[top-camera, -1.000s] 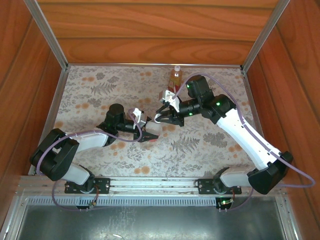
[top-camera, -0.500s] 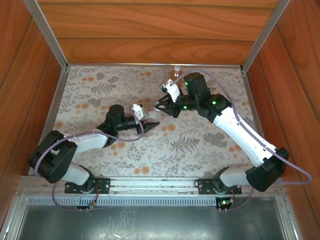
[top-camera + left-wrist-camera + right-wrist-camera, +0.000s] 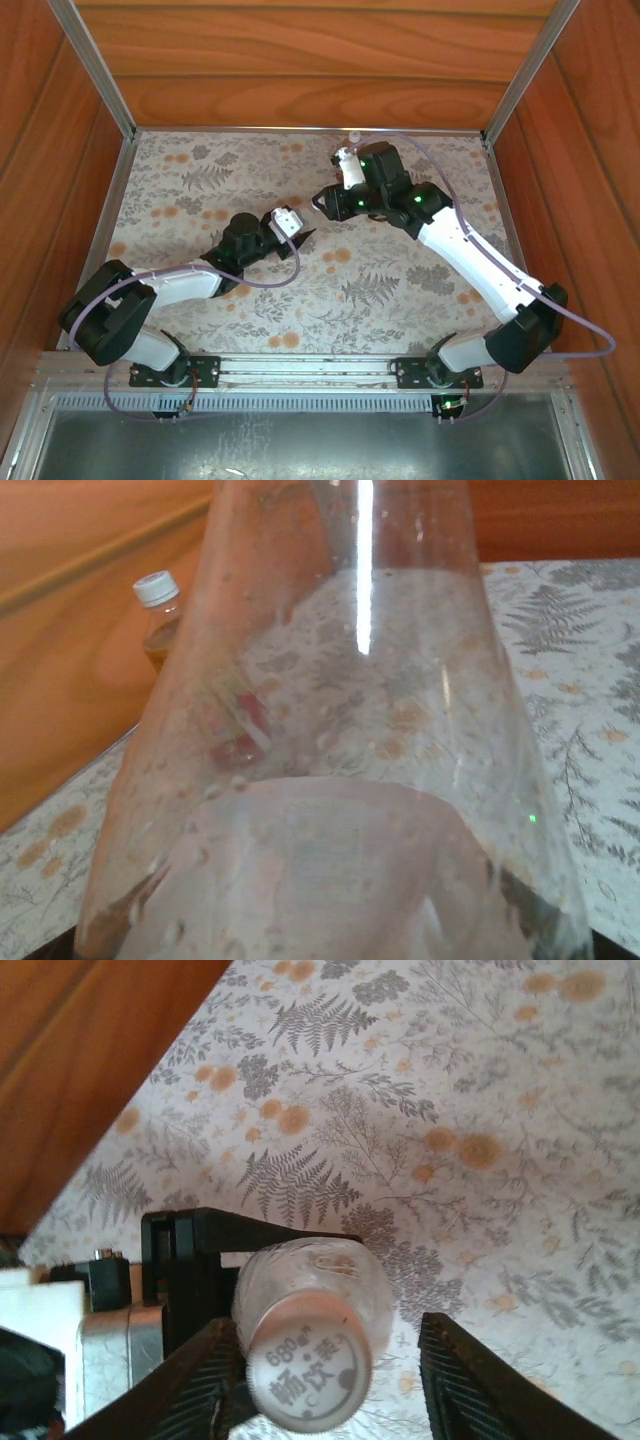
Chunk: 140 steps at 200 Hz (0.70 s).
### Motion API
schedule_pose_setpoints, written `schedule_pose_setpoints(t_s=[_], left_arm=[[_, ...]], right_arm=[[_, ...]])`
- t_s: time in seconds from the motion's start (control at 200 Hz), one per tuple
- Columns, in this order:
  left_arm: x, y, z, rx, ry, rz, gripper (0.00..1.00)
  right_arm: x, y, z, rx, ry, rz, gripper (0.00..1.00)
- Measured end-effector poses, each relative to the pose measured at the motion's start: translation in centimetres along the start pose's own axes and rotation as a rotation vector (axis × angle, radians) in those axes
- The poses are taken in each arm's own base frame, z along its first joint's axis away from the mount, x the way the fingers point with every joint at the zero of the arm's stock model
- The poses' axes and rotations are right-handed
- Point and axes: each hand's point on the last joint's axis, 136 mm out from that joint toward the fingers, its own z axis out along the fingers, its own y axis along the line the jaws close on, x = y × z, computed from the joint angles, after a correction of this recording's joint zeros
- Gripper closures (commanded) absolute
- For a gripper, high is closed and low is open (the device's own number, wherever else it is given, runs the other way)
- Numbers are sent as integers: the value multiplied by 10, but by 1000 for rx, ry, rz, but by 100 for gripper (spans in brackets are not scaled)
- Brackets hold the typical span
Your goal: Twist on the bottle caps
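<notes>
Bottle cap (image 3: 308, 1370) sat on the clear bottle (image 3: 350, 730), which my left hand (image 3: 298, 230) gripped to keep it steady. My right hand (image 3: 340, 1385) straddled the cap, fingers (image 3: 470, 1390) apart, seemingly ready to close and twist.

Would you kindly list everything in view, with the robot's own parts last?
clear bottle: one, clear, held in the left gripper.
amber bottle: one, amber-brown, upright by the back wall.
bottle caps: two, whitish, one on each bottle's neck.
table: one, floral grey-and-orange cover, under both arms.
walls: three, brown wood, around the table.
left gripper: one, black, shut on the clear bottle.
right gripper: one, black, open around the clear bottle's cap.
</notes>
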Motion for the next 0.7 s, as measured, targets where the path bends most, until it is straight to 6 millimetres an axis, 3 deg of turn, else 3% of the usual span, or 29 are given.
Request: schedule_pose_setpoints(t_s=[0.14,0.255,0.36,0.515,0.7], left_arm=[[10,-25,-17,118,29,78,41],[13,-42,-31,207,49,134,41],[14,-53,-44,276,60,172,41],[18,-66,-56,356,84,181,41],[25,-78,-62,424,109,161,41]], right_arm=[[5,25,-29,-107,-44,-302,30],[14,51,-59,-215,-97,-650,29],[30,62,-74,-276,-86,-909,33],[45,66,-71,-312,-8,-1148,39],[71,70,-52,-341,140,-1286,42]])
